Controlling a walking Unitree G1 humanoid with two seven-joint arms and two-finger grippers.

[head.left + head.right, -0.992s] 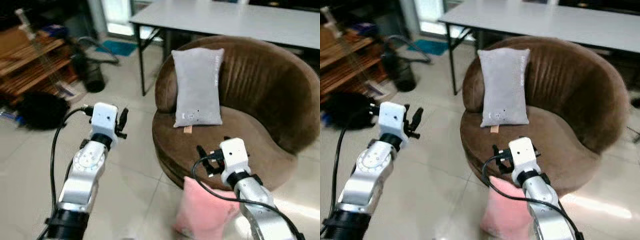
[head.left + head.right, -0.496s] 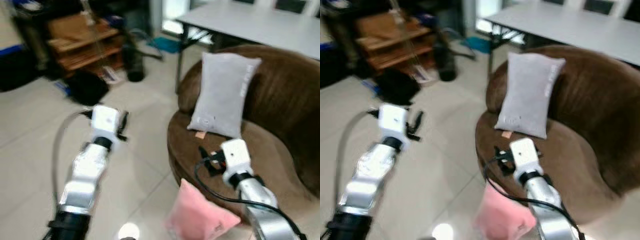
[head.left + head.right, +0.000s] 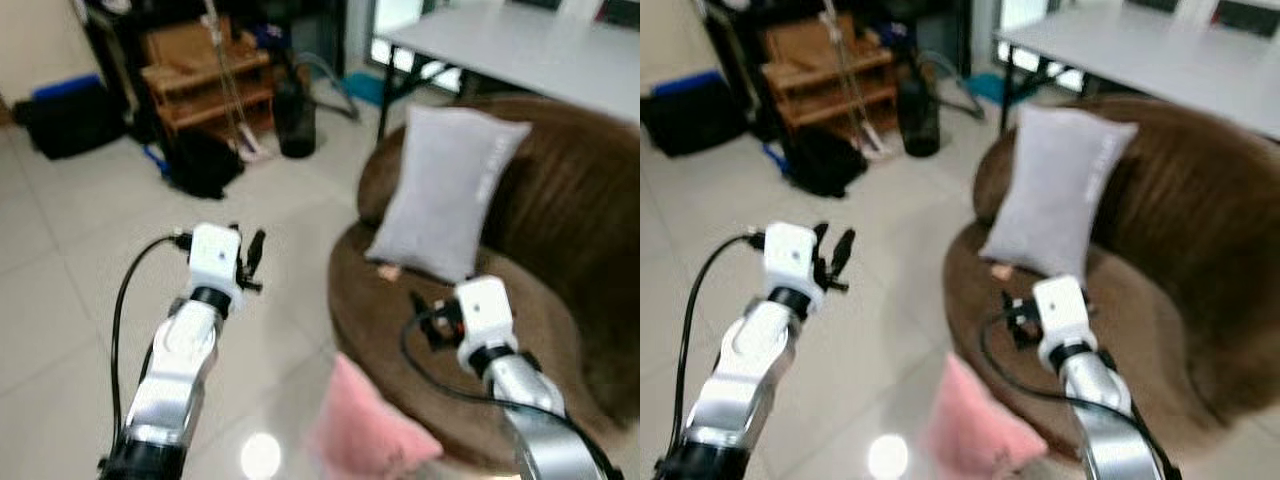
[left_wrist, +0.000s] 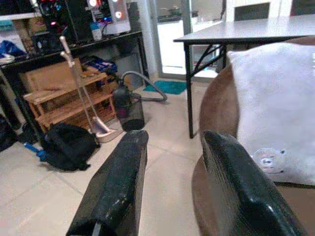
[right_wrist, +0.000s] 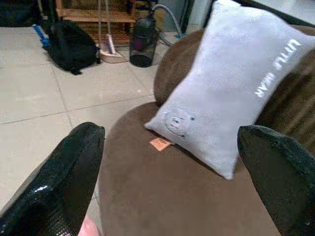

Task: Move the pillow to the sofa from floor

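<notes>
A pink pillow (image 3: 365,432) lies on the tiled floor, leaning against the front of the round brown sofa (image 3: 570,200). A grey pillow (image 3: 446,190) stands propped on the sofa's seat against its back. My right gripper (image 3: 428,318) is held open over the seat's front edge, up and to the right of the pink pillow; in the right wrist view its fingers (image 5: 74,167) stand wide apart with nothing between them. My left gripper (image 3: 252,260) hovers open over bare floor to the left of the sofa, empty in the left wrist view (image 4: 172,140).
A grey table (image 3: 520,40) stands behind the sofa. At the back left are a wooden shelf (image 3: 205,75), a black bag (image 3: 205,160), a dark vacuum cleaner (image 3: 295,120) and a black case (image 3: 65,115). Open tiled floor spreads to the left.
The whole view has swung and now takes in more floor on the left. Both arms keep about the same pose. The pink pillow still lies on the floor.
</notes>
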